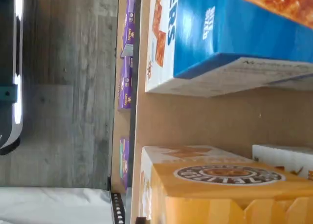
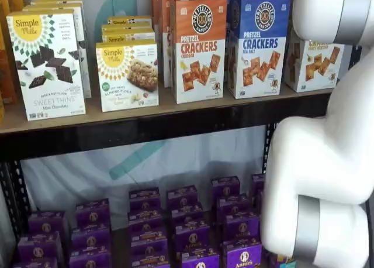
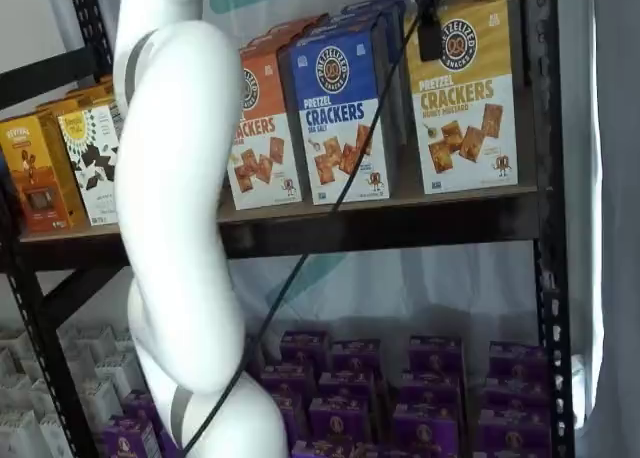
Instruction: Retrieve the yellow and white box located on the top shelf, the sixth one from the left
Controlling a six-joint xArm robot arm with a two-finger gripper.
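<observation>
The yellow and white box (image 3: 462, 98) stands at the right end of the top shelf (image 3: 400, 223), next to a blue-topped cracker box (image 3: 335, 113). In a shelf view (image 2: 315, 63) the white arm (image 2: 327, 162) hides most of it. The wrist view shows its mustard top with the round black logo (image 1: 230, 185) close up, across a bare strip of shelf board (image 1: 195, 121) from the blue box (image 1: 234, 33). Only a black finger of my gripper (image 3: 429, 33) shows, hanging from the view's top edge with a cable, in front of the box's upper left corner. No gap is visible.
An orange-topped cracker box (image 2: 197, 48) and white Simple Mills boxes (image 2: 49, 63) stand further left on the shelf. Purple boxes (image 2: 181, 227) fill the lower level. A black upright (image 3: 545, 178) stands just right of the yellow box. The wrist view shows grey floor (image 1: 68, 87).
</observation>
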